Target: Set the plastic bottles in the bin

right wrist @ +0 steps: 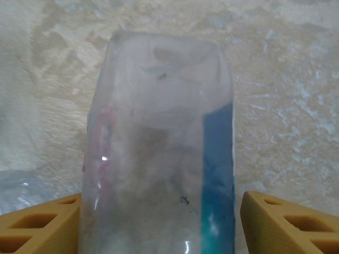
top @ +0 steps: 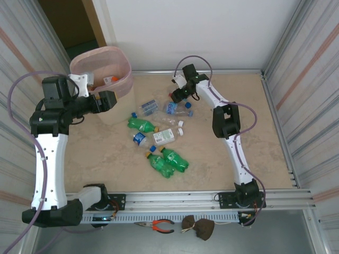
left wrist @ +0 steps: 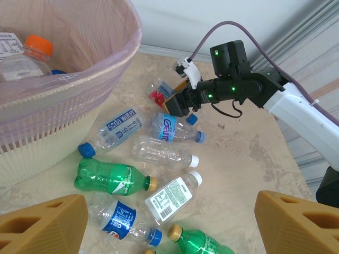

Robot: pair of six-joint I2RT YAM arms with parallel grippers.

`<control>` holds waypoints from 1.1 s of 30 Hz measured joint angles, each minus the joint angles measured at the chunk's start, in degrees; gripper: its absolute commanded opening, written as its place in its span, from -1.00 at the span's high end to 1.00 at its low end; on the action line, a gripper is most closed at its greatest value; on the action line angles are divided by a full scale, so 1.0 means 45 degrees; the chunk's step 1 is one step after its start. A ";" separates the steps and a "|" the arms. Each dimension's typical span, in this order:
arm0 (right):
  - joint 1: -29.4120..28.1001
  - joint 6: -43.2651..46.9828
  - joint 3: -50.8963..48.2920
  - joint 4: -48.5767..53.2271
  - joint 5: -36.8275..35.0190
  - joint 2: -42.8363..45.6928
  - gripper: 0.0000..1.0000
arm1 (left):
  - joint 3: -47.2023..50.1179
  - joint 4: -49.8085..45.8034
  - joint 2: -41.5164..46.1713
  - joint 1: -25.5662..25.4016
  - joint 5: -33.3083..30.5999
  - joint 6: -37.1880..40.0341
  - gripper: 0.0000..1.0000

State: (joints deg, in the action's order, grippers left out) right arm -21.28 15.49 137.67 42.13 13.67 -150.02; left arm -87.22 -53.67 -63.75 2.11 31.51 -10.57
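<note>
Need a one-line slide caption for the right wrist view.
Clear bottle, blue-and-red label, framed between the right fingers over the mottled table.

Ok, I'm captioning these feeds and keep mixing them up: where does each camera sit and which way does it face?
Top: above and behind, looking down on the table; left arm and right arm show.
Left wrist: beside the bin, facing across the bottles toward the right claw; own fingertips at bottom corners.
Right wrist: just above the table, facing down at a clear bottle between its fingertips.
Top and left wrist share bin, bottles, right claw.
</note>
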 measured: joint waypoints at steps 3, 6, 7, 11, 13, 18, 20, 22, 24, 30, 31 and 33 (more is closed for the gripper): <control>0.0121 -0.0010 -0.0194 0.0000 -0.0092 0.0000 -0.28 | 0.0000 0.0005 0.0000 0.0000 0.0000 -0.0005 -0.64; 0.0253 -0.0053 -0.0408 -0.0015 -0.0102 0.0010 -0.18 | 0.0049 0.0117 0.0000 -0.0039 0.0005 -0.0049 -0.64; 0.0282 -0.0053 -0.0437 -0.0049 -0.0078 0.0019 -0.18 | 0.0087 0.0180 0.0005 -0.0058 0.0005 -0.0063 -0.64; 0.0432 -0.0063 -0.0933 -0.0102 -0.0243 0.0350 -0.15 | 0.0316 0.0379 0.0000 -0.0146 0.0015 -0.0214 -0.59; 0.0544 -0.0063 -0.1307 -0.0107 -0.0369 0.0607 -0.14 | 0.0413 0.0520 0.0000 -0.0199 0.0058 -0.0311 -0.59; 0.0967 -0.0063 -0.2584 -0.0306 -0.0772 0.1632 -0.13 | 0.0976 0.1467 0.0005 -0.0500 0.0248 -0.0539 -0.58; 0.1180 -0.0063 -0.3279 -0.0491 -0.0913 0.2225 -0.13 | 0.1404 0.2069 0.0000 -0.0680 0.0447 -0.0685 -0.54; 0.1345 -0.0058 -0.3861 -0.0597 -0.1073 0.2812 -0.13 | 0.1826 0.2710 0.0000 -0.0869 0.0709 -0.0772 -0.53; 0.1506 -0.0063 -0.4459 -0.0738 -0.1146 0.3478 -0.13 | 0.2220 0.3453 0.0000 -0.1069 0.1020 -0.0869 -0.53; 0.1647 -0.0126 -0.6280 -0.1001 -0.1015 0.5756 -0.14 | 0.3026 0.6105 -0.0141 -0.2011 0.2084 -0.1112 -0.53; 0.1647 -0.0228 -0.6581 -0.1030 -0.0879 0.6173 -0.14 | 0.3099 0.6581 -0.0214 -0.2195 0.2307 -0.1151 -0.53; 0.1647 -0.0447 -0.7237 -0.1078 -0.0418 0.7038 -0.14 | 0.3123 0.7431 -0.0442 -0.2584 0.2671 -0.1185 -0.54</control>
State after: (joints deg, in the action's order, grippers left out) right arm -13.87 13.47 105.10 37.28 11.79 -118.34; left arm -73.17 -20.23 -65.73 -9.52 43.53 -15.90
